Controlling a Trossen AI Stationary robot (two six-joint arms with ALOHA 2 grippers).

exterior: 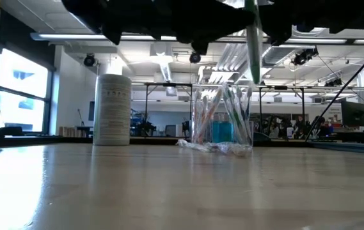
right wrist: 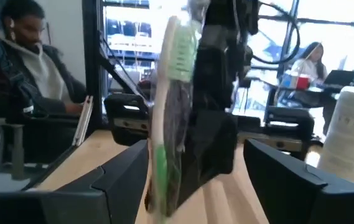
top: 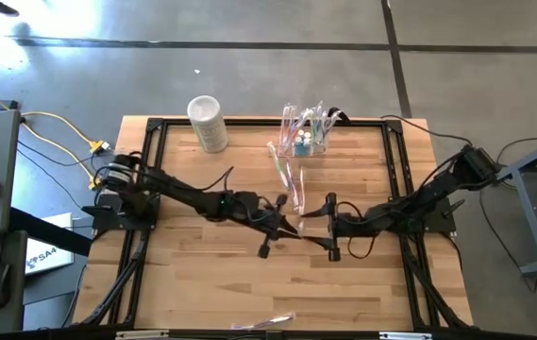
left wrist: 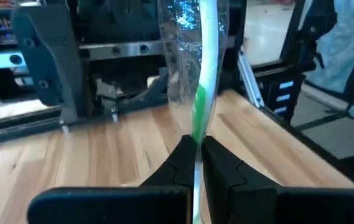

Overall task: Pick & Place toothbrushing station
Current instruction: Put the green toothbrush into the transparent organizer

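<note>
Materials and surfaces on the table

The table (top: 211, 283) is pale wood with a light sheen; the toothbrushing station (top: 308, 142) is clear, thin plastic; the wrapped toothbrush (left wrist: 204, 74) has glossy crinkled film; the left gripper (left wrist: 197, 163) fingers look matt black.

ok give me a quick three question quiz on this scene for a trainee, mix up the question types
1. True or false: the left tool is shut on a wrapped green-and-white toothbrush.
2. Multiple choice: where does the clear holder stand? A) by the table's far edge, with toothbrushes in it B) at the near edge, empty C) on the floor
3. Short answer: what stands to the left of the holder in the high view?

Key
1. True; the brush runs up from between its closed fingers.
2. A
3. The whitish cylindrical container.

Extra note: the right tool is open, facing the toothbrush over mid-table.
</note>
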